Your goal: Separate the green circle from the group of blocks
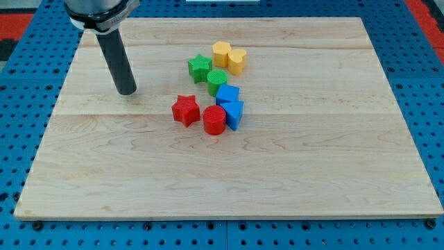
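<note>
The green circle (pixel 216 80) sits in the middle of a cluster of blocks near the board's centre. It touches the green star (pixel 200 67) at its upper left and a blue block (pixel 227 94) just below it. Two yellow blocks (pixel 221 53) (pixel 237 60) lie above it. A second blue block (pixel 234 114), a red circle (pixel 214 119) and a red star (pixel 185 109) lie toward the view's bottom. My tip (pixel 126 90) rests on the board well to the left of the cluster, apart from every block.
The wooden board (pixel 333 153) lies on a blue perforated table (pixel 430 83). The arm's dark housing (pixel 97 10) shows at the view's top left above the rod.
</note>
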Robot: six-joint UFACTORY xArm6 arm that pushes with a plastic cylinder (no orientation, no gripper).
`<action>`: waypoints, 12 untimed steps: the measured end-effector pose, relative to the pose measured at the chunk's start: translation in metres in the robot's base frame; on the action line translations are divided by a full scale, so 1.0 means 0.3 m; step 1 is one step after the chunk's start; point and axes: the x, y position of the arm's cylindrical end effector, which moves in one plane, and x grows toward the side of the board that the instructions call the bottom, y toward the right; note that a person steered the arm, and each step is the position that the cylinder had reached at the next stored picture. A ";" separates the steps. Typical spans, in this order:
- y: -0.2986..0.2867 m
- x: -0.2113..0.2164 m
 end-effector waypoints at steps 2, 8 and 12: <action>-0.002 0.001; 0.383 -0.005; 0.574 -0.013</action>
